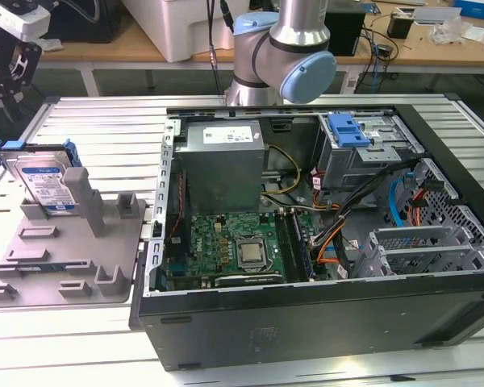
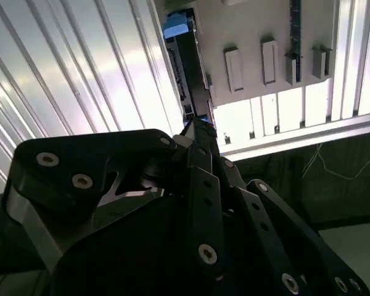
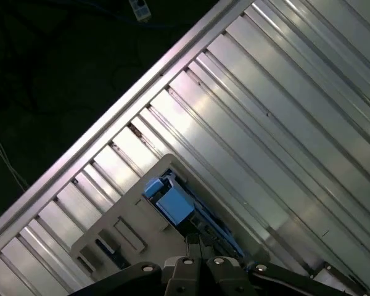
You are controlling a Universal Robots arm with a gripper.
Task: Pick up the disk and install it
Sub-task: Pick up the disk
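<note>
While pressed together and empty, the black claw point(image 2: 194, 128) hangs above the blue-framed flat silver disk point(image 1: 40, 181). It stands upright.

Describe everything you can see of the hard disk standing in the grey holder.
The disk is a flat rectangular drive, silver metal by its look, with a blue-and-white label and blue plastic rails along its edges. It stands on edge, leaning back, in the grey holder at the exterior view's left, outside the computer case. The gripper hangs above it, not touching.
</note>
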